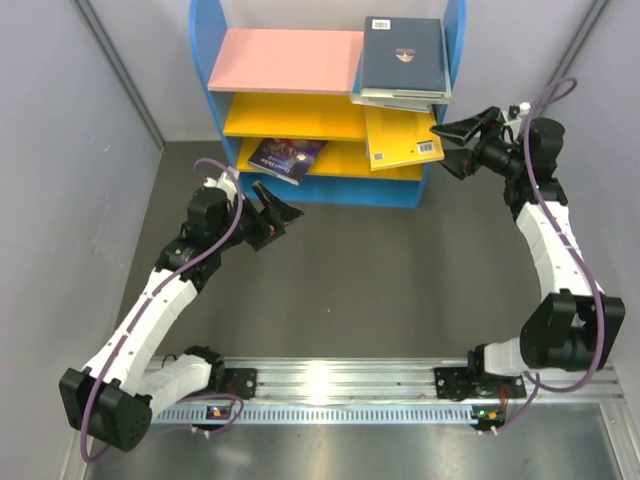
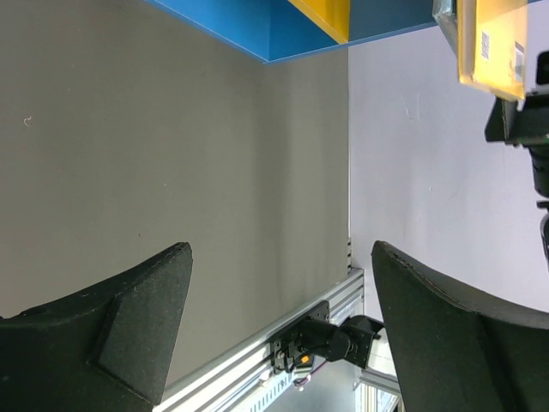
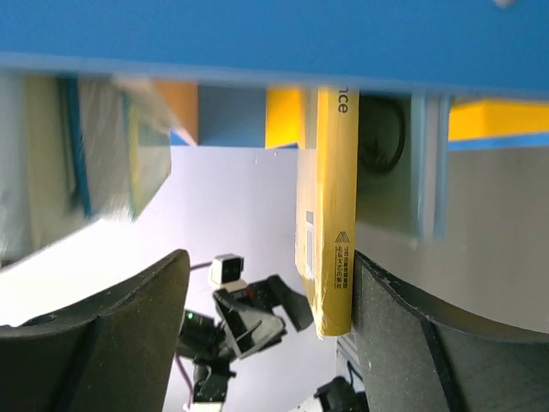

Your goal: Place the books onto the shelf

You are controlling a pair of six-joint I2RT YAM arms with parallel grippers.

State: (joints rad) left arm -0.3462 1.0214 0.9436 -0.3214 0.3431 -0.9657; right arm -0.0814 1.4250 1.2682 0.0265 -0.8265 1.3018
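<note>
At the right end of the shelf (image 1: 199, 60) | yellow book (image 1: 400, 140) juts off a board, my right gripper (image 1: 446, 150) spread around its spine | likely light, floppy, slick: pinch near spine | left gripper (image 1: 282, 226) spread, empty.

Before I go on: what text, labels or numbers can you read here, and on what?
"nce": end of a word on the spine of the yellow book, its start hidden by the shelf.
Small print lower on that spine: too small to read.
Barcodes on the yellow book and the navy book: digits unreadable.
Cover print on the navy book and the purple book: blurred.
</note>
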